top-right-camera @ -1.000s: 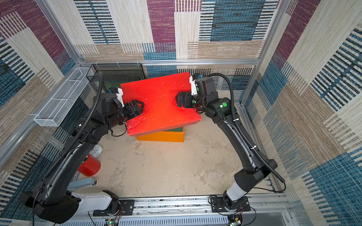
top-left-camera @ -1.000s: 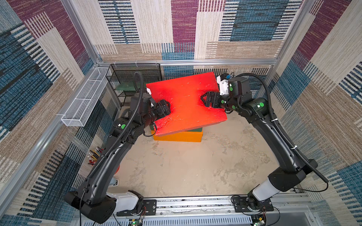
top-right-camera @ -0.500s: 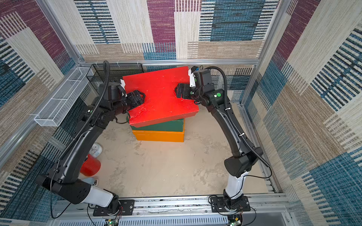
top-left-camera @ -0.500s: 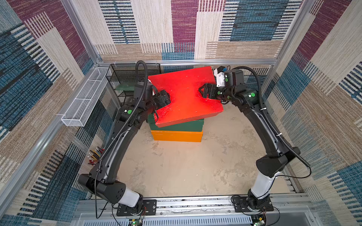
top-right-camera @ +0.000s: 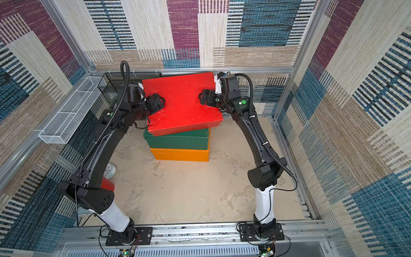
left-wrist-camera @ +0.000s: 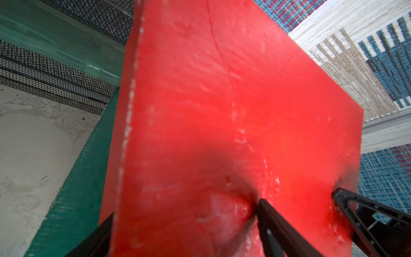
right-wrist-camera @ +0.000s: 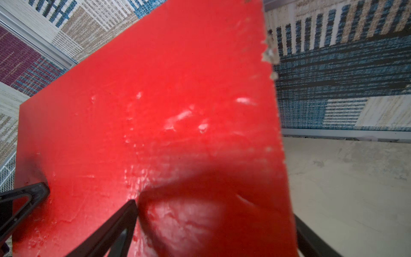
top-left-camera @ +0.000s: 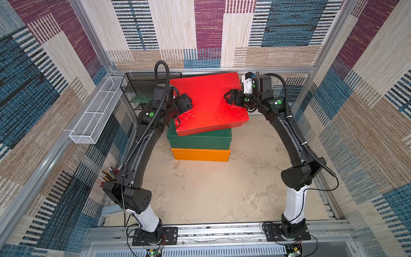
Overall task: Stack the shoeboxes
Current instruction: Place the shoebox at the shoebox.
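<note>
The red shoebox point(top-left-camera: 209, 102), a large lidded cardboard box with rough paint, hangs between the two arms over the stack. It is turned askew, so its long edges do not line up with those below. Under it the dark green lidded cardboard shoebox point(top-left-camera: 200, 140) sits squarely on the orange lidded cardboard shoebox point(top-left-camera: 200, 154), which stands on the sandy beige tabletop point(top-left-camera: 211, 191). The red shoebox's near edge overlaps the green shoebox's lid; whether the two touch cannot be told. In both top views its near right corner shows past the stack's right side.

The left gripper point(top-left-camera: 188, 104) is clamped on the red shoebox's left short edge. In the left wrist view one finger point(left-wrist-camera: 273, 224) presses a dent into the lid and the other point(left-wrist-camera: 95, 235) sits at the underside. The right gripper point(top-left-camera: 229, 99) bites the opposite short edge the same way, jaws spread across the box's height, with one finger point(right-wrist-camera: 115, 222) on the lid and one point(right-wrist-camera: 311, 242) below.

The red shoebox's far left corner lies just beside the black wire-mesh basket point(top-left-camera: 138, 82), and its far edge runs near the aluminium back rail point(top-left-camera: 278, 70). A broad stretch of open tabletop lies in front of the stack, between the arms. The white wire tray point(top-left-camera: 95, 113) on the left wall is well apart.
</note>
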`<state>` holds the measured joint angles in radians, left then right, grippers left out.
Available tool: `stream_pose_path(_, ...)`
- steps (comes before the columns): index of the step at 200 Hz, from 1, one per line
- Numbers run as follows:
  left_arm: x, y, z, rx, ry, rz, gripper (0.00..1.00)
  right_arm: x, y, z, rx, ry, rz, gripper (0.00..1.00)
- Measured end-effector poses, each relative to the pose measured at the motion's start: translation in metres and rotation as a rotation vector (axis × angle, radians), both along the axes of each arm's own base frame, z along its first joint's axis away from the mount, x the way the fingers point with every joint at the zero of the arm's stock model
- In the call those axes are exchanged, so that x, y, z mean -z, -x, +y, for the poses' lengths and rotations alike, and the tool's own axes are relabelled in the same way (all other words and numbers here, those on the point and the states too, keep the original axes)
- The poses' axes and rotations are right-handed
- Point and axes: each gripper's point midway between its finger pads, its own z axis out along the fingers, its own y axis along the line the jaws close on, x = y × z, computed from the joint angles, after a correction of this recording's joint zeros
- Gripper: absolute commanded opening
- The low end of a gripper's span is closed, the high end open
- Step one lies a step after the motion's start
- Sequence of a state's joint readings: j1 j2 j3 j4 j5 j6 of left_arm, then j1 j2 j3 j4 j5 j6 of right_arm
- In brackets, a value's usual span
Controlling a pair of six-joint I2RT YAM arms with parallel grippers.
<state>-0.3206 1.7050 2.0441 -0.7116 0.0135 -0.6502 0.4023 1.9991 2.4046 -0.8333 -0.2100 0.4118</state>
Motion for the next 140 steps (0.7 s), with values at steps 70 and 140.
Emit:
stream_pose_path(70, 0.007, -0.019, -0.003, 0.04, 0.036, 0.006, 0.85, 0.0, -0.011, -0.003, 0.02, -0.013, -0.009, 0.96)
stream_pose_path(140, 0.006, -0.029, -0.004, 0.062, 0.056, 0.004, 0.91, -0.002, -0.021, -0.004, 0.04, -0.048, -0.012, 0.99)
